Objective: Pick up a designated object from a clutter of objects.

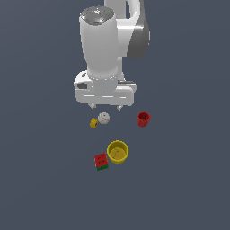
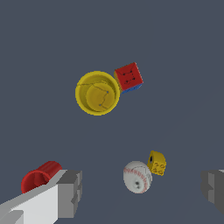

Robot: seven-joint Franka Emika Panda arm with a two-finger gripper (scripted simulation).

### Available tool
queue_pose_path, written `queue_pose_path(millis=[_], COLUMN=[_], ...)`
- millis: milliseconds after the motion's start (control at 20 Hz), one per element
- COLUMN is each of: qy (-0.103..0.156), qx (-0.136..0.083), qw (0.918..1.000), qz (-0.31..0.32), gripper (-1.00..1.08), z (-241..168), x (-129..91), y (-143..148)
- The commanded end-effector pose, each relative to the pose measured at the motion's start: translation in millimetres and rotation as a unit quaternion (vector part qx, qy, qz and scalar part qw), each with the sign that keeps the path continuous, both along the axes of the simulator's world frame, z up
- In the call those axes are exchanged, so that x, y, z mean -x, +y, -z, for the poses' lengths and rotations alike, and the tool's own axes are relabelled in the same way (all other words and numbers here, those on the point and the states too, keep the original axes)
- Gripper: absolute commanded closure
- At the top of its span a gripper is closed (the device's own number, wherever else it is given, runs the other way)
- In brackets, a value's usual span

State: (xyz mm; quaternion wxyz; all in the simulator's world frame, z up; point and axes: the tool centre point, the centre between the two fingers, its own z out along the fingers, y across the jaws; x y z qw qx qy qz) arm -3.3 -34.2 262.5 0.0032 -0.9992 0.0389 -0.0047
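Nearest the exterior view's camera sits the red-and-green cube (image 1: 101,161), touching or just beside the yellow bowl (image 1: 117,152), which lies at about two o'clock from it. Farther back, the red cup (image 1: 143,119) stands well apart toward the exterior view's right. Level with it are the white ball (image 1: 103,118), which is the thing to be picked, and, pressed against the ball at its nine o'clock, the tiny yellow piece (image 1: 94,123). Farthest back, the gripper (image 1: 106,108) hangs above the dark surface (image 1: 179,188), its fingertips just behind the ball and the piece.

The fingers (image 2: 70,192) are spread wide and hold nothing; in the wrist view both the ball and the yellow piece (image 2: 157,163) lie in the gap between them, the ball nearer the middle.

The main risk, as I judge it, is the piece. The span looks centred on the ball rather than on the piece, so a straight descent could close on the ball, but a fingertip could strike the small piece and send the ball rolling. The piece is small and sits tilted, so a slightly offset closure could pinch a corner and flick it away. The cup, bowl and cube look far enough off to pose little trouble.
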Motion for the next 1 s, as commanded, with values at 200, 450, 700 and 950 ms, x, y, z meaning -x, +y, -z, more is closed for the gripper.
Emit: queue_pose_path(millis=[200,450,700,950], qy=[0.001,0.002,0.003,0.004], qx=[-0.005,-0.006,-0.004,-0.001], qw=[0.9992,0.9974,0.9948,0.9924], qz=[0.039,0.072,0.102,0.123], gripper=[-0.92,-0.92,-0.92,-0.92], z=[62,108,146,172], x=[16,36,60,80], y=[-29,-52,-71,-84])
